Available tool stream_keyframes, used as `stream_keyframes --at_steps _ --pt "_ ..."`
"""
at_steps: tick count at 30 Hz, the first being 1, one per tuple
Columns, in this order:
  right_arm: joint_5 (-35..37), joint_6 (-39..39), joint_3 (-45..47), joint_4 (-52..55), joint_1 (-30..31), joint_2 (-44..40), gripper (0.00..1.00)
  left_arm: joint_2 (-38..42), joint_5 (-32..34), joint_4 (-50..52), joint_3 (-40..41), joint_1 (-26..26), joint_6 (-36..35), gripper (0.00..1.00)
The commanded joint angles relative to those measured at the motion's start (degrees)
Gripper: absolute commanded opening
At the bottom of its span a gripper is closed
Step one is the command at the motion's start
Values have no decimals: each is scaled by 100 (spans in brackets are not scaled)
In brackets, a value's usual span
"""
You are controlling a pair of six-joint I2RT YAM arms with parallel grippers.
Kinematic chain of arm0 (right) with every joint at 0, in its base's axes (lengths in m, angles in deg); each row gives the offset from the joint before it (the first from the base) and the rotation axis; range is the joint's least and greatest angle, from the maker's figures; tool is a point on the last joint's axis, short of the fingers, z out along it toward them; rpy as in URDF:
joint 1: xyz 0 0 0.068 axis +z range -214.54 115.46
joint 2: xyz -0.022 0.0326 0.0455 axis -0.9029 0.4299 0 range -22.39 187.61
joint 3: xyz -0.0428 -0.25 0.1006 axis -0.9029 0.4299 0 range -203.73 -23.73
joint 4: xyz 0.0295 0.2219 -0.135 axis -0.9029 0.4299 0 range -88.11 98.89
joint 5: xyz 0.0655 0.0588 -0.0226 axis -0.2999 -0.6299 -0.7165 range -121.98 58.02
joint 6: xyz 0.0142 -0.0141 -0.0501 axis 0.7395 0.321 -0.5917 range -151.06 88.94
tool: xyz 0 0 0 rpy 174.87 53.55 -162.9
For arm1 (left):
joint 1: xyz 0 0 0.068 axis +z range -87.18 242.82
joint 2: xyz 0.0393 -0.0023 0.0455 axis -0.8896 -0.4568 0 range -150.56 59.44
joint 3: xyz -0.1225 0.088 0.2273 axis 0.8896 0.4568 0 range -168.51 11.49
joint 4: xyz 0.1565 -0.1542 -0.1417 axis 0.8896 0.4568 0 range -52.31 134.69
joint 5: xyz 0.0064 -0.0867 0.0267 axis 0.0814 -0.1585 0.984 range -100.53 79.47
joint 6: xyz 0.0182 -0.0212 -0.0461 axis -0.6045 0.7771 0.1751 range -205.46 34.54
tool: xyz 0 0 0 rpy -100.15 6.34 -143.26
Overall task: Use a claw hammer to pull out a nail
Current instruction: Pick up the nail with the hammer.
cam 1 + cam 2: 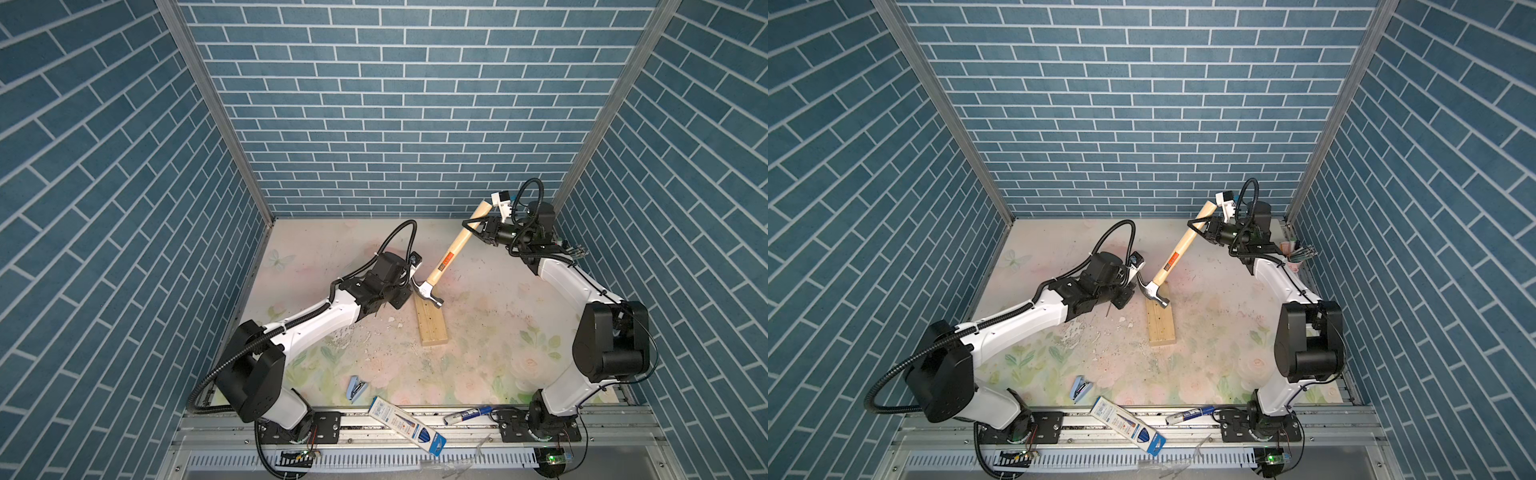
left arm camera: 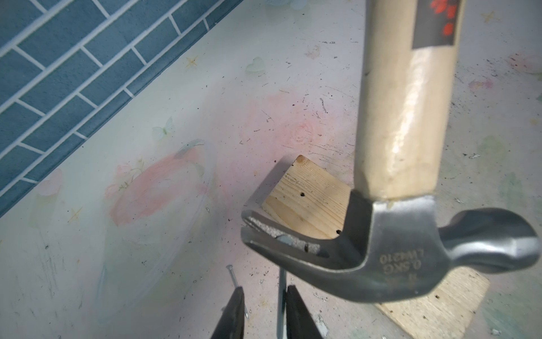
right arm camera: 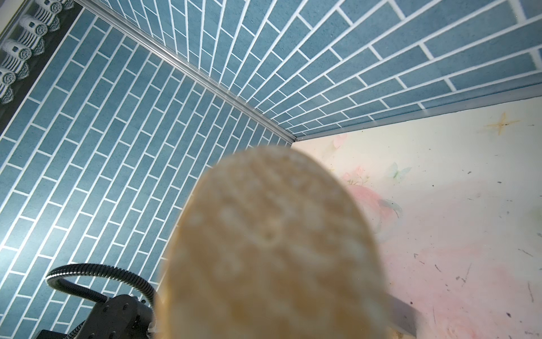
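The claw hammer (image 3: 269,249) butt (blurred) blocks the right wrist view.

It is a robot laboratory cell; printed brick panels (image 1: 395,104) stand between aluminium posts (image 1: 215,104). Two robot arms (image 1: 316,320) are bolted to a metal rail (image 1: 353,436).

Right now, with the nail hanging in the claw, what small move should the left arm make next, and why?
Probably close the left fingers on the nail: its head sits in the fork of the claw hammer, and its shaft hangs between fingers that stand apart.
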Motion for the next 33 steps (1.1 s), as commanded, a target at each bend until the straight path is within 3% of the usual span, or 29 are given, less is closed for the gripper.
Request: stream_keyframes --at_steps 1,24,29,33 --pt "-396 918 -114 -228 30 -181 0 -55 -72 -16 -130 -27 -50 24" --pt "-401 925 -143 -217 24 -206 0 -150 -222 53 -308 -38 -60 12" --pt "-390 922 -146 -212 21 -206 0 -2 -163 74 -165 -36 -36 34" --pt "-388 930 -172 -216 17 -195 0 35 -126 93 -26 -42 -15 35"
